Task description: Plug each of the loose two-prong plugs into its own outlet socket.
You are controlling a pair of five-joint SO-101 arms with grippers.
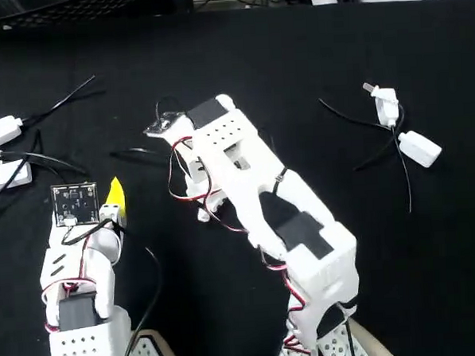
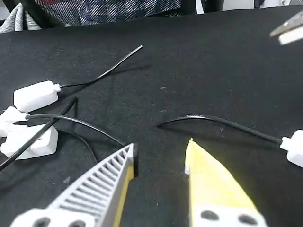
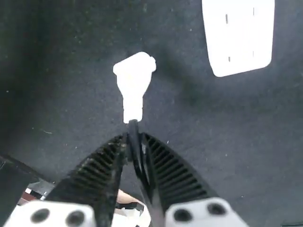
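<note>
Right wrist view revealed what the right arm [image 1: 258, 185] hid from above: right tool [image 3: 134, 138] clenched on the cord [image 3: 132, 126] of a white plug [image 3: 134, 80]. Left tool [image 2: 161, 144] stood released.

No lettering, brand, number or sign can be read anywhere, not even on the white socket block [image 3: 246, 38].

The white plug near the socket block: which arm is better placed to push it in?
Likely right: the right gripper is shut on the cord behind the white plug, with the outlet socket close by. The left gripper is open over bare cloth.
</note>
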